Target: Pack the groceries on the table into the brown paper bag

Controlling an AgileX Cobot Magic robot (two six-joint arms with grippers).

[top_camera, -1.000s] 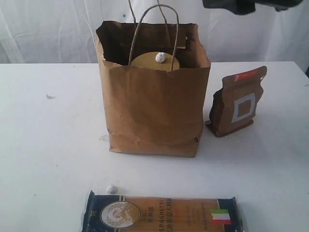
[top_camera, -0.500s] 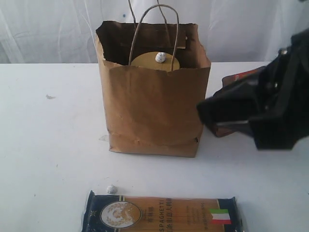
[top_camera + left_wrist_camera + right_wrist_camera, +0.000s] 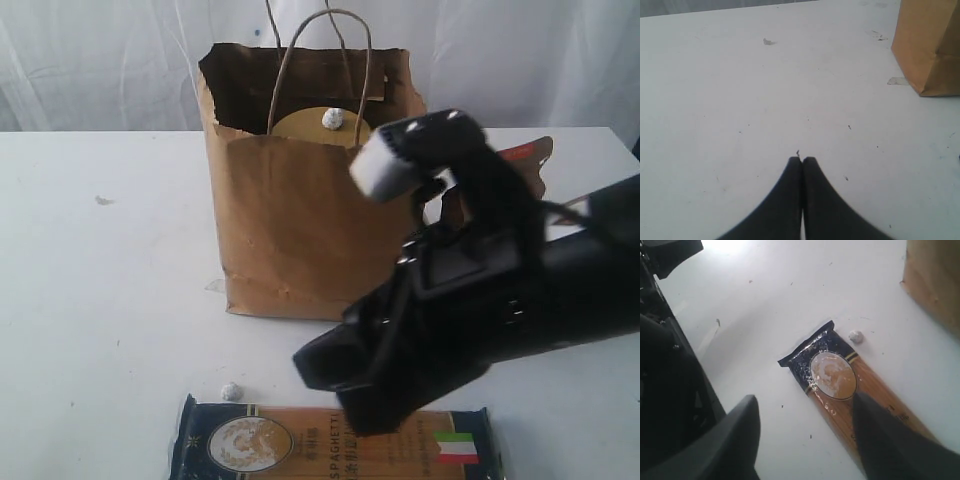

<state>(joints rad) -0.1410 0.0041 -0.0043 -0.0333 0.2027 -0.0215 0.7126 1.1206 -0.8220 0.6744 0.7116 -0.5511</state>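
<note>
The brown paper bag (image 3: pixel 310 220) stands upright mid-table, holding a tan-lidded jar (image 3: pixel 300 128) with a foil ball (image 3: pixel 332 119) on the lid. The blue spaghetti packet (image 3: pixel 255 445) lies flat at the front edge, and a second foil ball (image 3: pixel 230 391) sits beside it. My right gripper (image 3: pixel 350 395) hovers open over the packet's middle; in the right wrist view its jaws (image 3: pixel 805 402) straddle the spaghetti packet (image 3: pixel 837 382) above it, near the foil ball (image 3: pixel 856 336). The brown pouch (image 3: pixel 530 160) is mostly hidden behind the right arm. My left gripper (image 3: pixel 802 160) is shut and empty over the bare table (image 3: pixel 740 100).
The bag's bottom corner (image 3: pixel 930 50) shows in the left wrist view, with a bit of tape (image 3: pixel 897 80) by it. A small scrap (image 3: pixel 104 200) lies on the table's left. Dark robot structure (image 3: pixel 665 370) borders the table. A white curtain hangs behind.
The right arm has swung down from the upper right, past the pouch, to the front above the spaghetti packet. It now covers most of the pouch. Nothing else moved.
</note>
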